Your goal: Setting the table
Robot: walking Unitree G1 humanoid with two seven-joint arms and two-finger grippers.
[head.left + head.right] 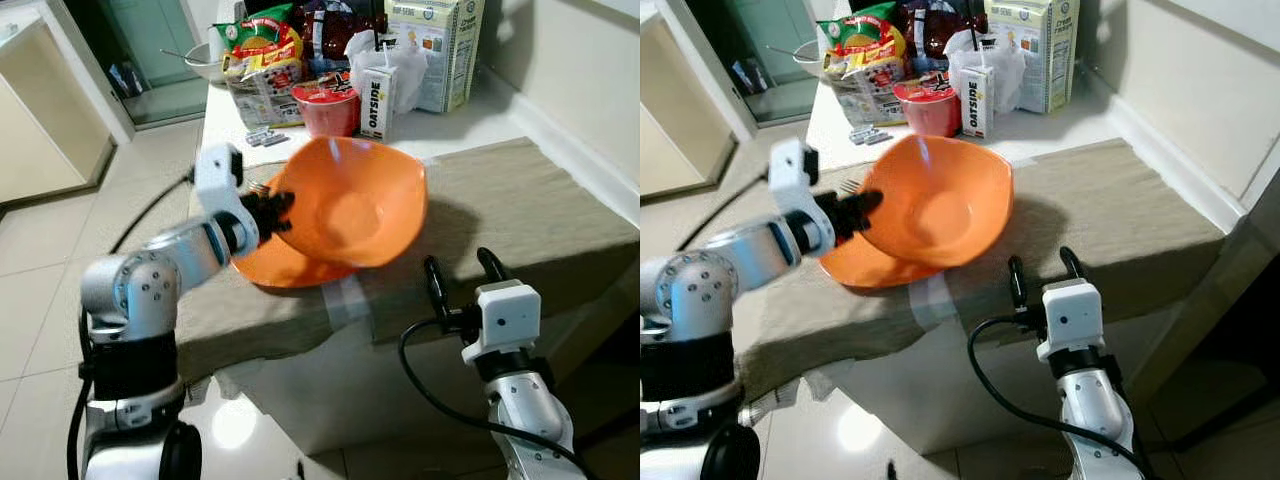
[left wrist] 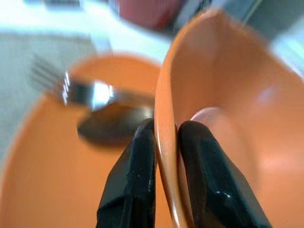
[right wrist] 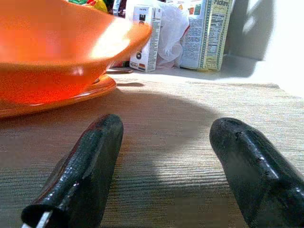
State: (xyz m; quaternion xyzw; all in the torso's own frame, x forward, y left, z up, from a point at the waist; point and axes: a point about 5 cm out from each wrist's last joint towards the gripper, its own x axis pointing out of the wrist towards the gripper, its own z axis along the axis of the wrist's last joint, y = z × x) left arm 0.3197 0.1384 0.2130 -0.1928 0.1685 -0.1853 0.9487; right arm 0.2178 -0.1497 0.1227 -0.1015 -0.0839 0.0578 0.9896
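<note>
An orange bowl point(image 1: 360, 205) hangs tilted just above an orange plate point(image 1: 275, 268) on the cloth-covered table point(image 1: 520, 200). My left gripper point(image 1: 268, 213) is shut on the bowl's left rim, one finger point(image 2: 130, 183) outside and one inside the rim. A fork and a spoon point(image 2: 97, 107) lie on the plate behind the bowl. At the table's front edge my right gripper point(image 1: 465, 275) stands open with nothing between its fingers point(image 3: 85, 171), pointing toward the back of the counter.
At the back of the counter stand a red cup point(image 1: 326, 108), an Oatside carton point(image 1: 378, 102), a white carton point(image 1: 432, 50), snack bags point(image 1: 262, 55) and a metal bowl point(image 1: 205, 62). Tiled floor point(image 1: 40, 300) lies to the left; a wall runs on the right.
</note>
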